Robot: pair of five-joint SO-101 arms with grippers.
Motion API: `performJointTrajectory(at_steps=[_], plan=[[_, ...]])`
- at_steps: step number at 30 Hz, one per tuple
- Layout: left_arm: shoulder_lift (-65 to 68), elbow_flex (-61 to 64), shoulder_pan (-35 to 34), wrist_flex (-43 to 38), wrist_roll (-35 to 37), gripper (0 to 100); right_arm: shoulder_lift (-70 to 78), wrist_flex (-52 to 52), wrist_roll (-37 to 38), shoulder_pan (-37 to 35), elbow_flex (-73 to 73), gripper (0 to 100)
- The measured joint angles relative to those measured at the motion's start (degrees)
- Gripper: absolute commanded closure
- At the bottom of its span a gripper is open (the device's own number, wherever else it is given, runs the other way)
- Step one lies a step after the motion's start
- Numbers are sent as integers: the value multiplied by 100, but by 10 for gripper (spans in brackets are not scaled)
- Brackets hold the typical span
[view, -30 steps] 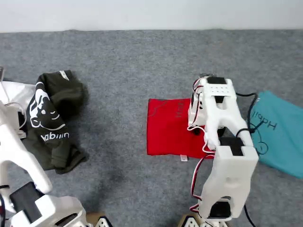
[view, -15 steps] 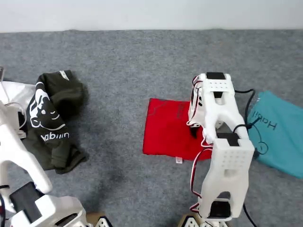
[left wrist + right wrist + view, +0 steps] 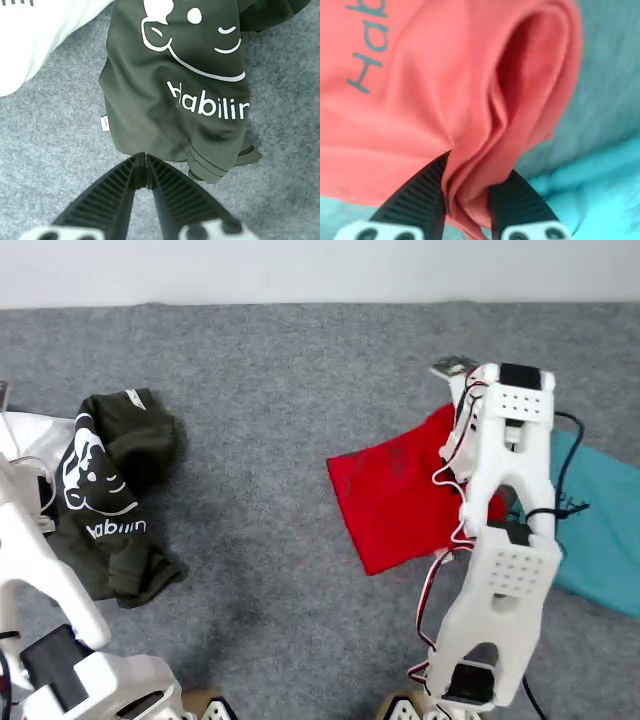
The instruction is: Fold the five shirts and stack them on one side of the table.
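dragged rightward, the red shirt (image 3: 400,502) now sits beside the teal shirt (image 3: 605,540), pinched in the right gripper (image 3: 467,197). left gripper (image 3: 145,167) sits clenched, empty, by the crumpled dark shirt (image 3: 115,490). stacking looks barely begun.

White lettering (image 3: 210,103) is showing on the dark green shirt (image 3: 150,115), and teal lettering (image 3: 367,47) is showing on the red shirt (image 3: 435,115).

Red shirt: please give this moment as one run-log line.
right gripper: shut on red shirt | red shirt: bunched, beside teal shirt | left gripper: shut, near dark shirt
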Motion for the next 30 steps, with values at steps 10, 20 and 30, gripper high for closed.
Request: performJointTrajectory(at_steps=[10, 20, 30], plan=[[0, 0, 0, 0, 0, 995, 1152, -800, 2251, -431, -1345, 990], [0, 0, 0, 0, 0, 995, 1424, -255, 2048, -431, -2664, 824], [0, 0, 0, 0, 0, 995, 1415, 501, -897, -237, -4053, 757]])
